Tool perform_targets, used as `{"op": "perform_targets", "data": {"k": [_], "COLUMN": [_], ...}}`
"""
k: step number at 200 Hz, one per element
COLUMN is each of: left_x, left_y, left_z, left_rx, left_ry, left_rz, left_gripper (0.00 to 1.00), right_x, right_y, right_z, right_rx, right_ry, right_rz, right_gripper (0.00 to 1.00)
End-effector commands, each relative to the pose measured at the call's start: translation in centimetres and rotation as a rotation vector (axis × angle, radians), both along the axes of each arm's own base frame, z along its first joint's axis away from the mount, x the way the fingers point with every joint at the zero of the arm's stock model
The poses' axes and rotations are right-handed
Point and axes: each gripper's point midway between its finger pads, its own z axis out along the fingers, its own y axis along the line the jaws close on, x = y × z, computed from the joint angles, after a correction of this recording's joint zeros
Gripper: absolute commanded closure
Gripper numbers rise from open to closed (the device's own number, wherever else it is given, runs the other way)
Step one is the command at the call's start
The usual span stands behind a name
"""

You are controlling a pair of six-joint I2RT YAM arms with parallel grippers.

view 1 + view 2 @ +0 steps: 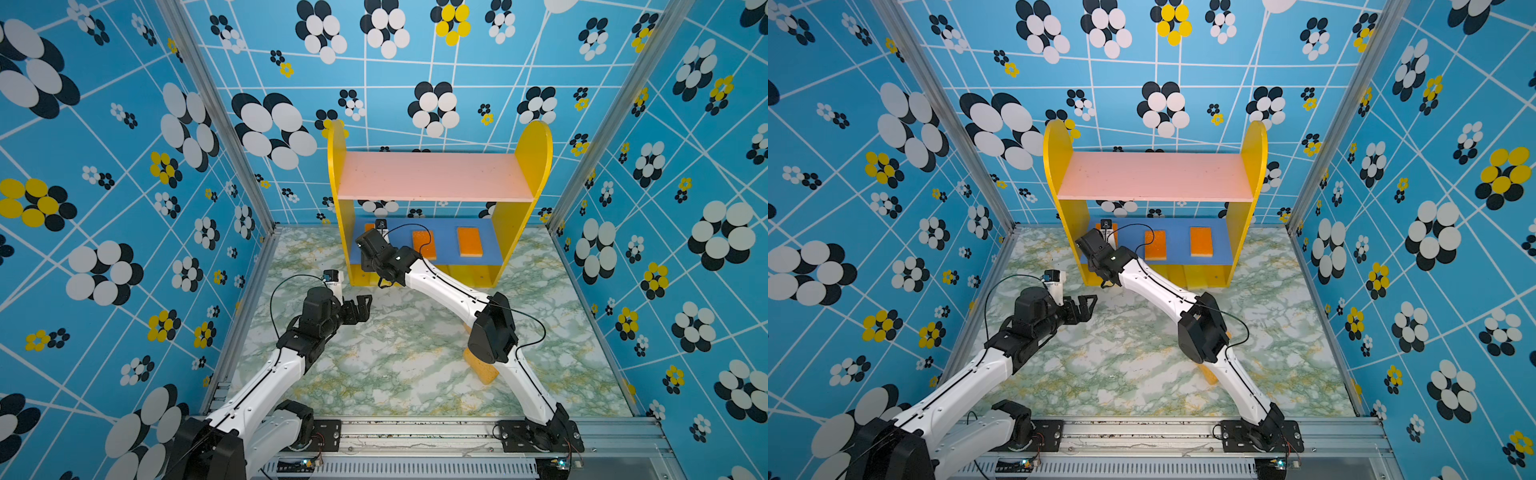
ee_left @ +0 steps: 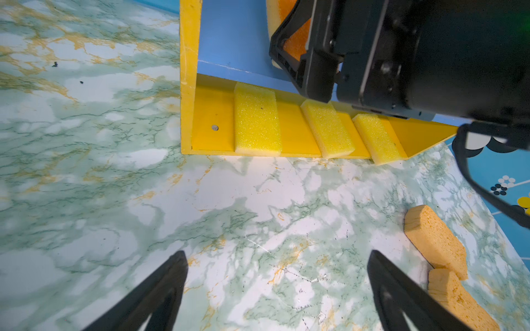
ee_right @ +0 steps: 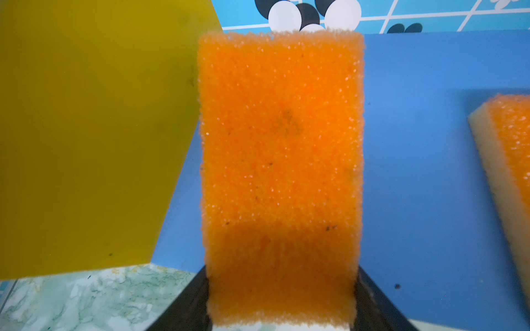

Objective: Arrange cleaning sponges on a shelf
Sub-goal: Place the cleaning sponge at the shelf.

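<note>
Fuzzy orange sponge lies flat between right gripper jaws, grip unclear; yellow shelf side just beside; left gripper wide, empty.

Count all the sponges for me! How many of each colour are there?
Orange sponges: 3, on the blue board
Yellow sponges: 3, on the yellow base
Tan sponges: 2, on the table
Total: 8
</note>
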Motion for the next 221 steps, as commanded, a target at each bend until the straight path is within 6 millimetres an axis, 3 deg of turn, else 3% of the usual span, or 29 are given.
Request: {"op": "perform_targets", "data": {"k": [1, 21, 48, 98, 152, 196, 206, 210, 221], "left_x": [-0.3, -0.3, -0.4, -0.3, -0.2, -0.1, -0.1, -0.1, 0.0], "left_y": [0.5, 0.6, 0.6, 0.7, 0.6, 0.3, 0.2, 0.2, 0.2], "left_z": [-0.2, -0.2, -0.2, -0.2, -0.2, -0.1, -0.2, -0.3, -0.3], "left_rx": [0.013, 0.014, 0.012, 0.012, 0.010, -0.011, -0.014, -0.014, -0.014], "left_ry": [-0.004, -0.004, -0.005, -0.006, -0.005, -0.006, -0.001, 0.001, 0.004], "left_rz": [0.006, 0.007, 0.008, 0.007, 0.008, -0.003, -0.002, -0.004, -0.004], "left_gripper": [0.01, 0.01, 0.01, 0.01, 0.01, 0.01, 0.01, 0.01, 0.01], "right_x": [0.1, 0.1, 0.1, 0.1, -1.1, -2.5, -2.5, -2.9, -3.3], "right_y": [-0.4, -0.4, -0.5, -0.9, -1.2, -3.9, -4.4, -5.0, -5.7], "right_z": [-0.8, -1.1, -1.5, -0.6, 3.9, 8.3, 8.0, 9.6, 10.1], "right_rx": [-0.036, -0.039, -0.045, -0.049, -0.079, -0.150, -0.163, -0.145, -0.143], "right_ry": [0.009, 0.016, 0.020, 0.007, -0.015, -0.053, -0.040, -0.057, -0.045], "right_rz": [-0.021, -0.024, -0.031, -0.037, 0.100, 0.189, 0.204, 0.207, 0.228], "right_gripper": [0.29, 0.26, 0.14, 0.03, 0.01, 0.01, 0.01, 0.01, 0.01]}}
